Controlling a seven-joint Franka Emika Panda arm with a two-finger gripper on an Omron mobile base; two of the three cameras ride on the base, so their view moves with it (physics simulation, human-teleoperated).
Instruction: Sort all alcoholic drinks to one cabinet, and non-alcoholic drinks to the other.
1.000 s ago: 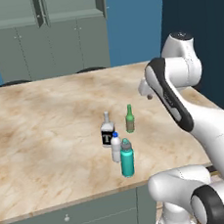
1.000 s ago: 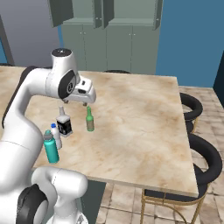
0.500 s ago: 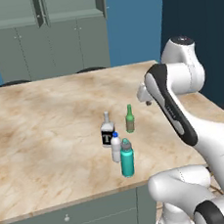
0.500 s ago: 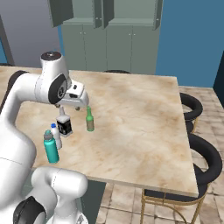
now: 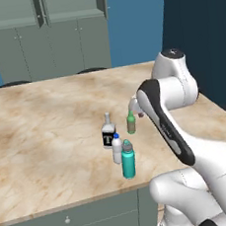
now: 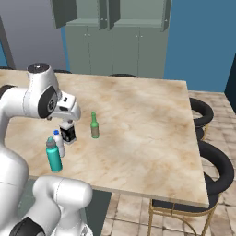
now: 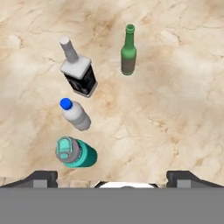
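Four bottles stand upright, close together, on a marble bench. The black-labelled bottle and green glass bottle sit side by side. The white blue-capped bottle and teal bottle stand nearer the bench edge. The end effector hangs above them, fingers spread wide, grasping nothing.

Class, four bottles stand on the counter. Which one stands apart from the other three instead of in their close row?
The slim green glass bottle. The black-labelled bottle, the white blue-capped bottle and the teal bottle stand in a tight line; the green one stands off to one side on bare counter.
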